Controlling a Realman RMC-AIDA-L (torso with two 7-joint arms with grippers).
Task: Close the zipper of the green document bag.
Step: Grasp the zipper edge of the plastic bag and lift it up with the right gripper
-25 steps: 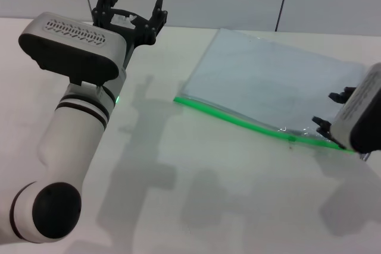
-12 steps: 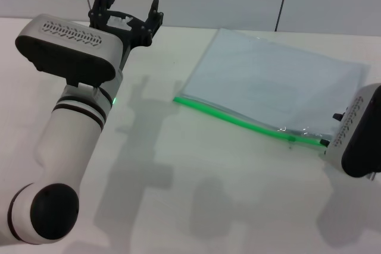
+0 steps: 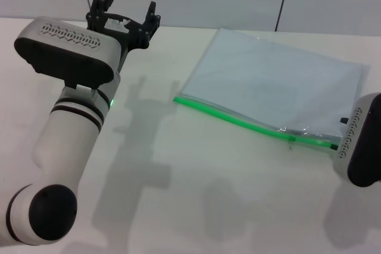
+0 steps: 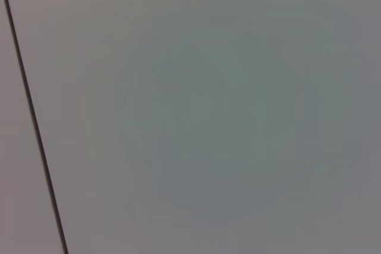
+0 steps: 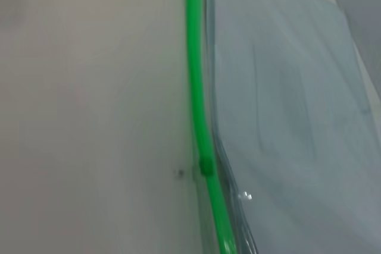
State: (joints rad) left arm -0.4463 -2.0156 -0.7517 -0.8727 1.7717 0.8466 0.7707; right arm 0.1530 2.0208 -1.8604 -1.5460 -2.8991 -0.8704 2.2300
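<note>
The green document bag (image 3: 274, 81) lies flat on the white table at the right, a pale translucent pouch. Its zipper (image 3: 238, 120), a bright green strip, runs along the near long edge, with the small slider tab (image 3: 292, 139) close to the right end. In the right wrist view the zipper (image 5: 196, 87) and slider (image 5: 206, 166) show close up beside the bag (image 5: 292, 117). My right arm's wrist (image 3: 362, 147) hangs just off the zipper's right end, covering its gripper. My left gripper (image 3: 130, 5) is open, raised at the table's far left, well away from the bag.
White table (image 3: 196, 194) under everything, with grey wall panels behind it. The left arm's bulky body (image 3: 65, 52) fills the near left. The left wrist view holds only a grey wall panel (image 4: 208, 117) with a dark seam.
My right arm has drawn back to the right and toward me, covering the bag's near right corner. The left gripper has crept slightly farther away.
</note>
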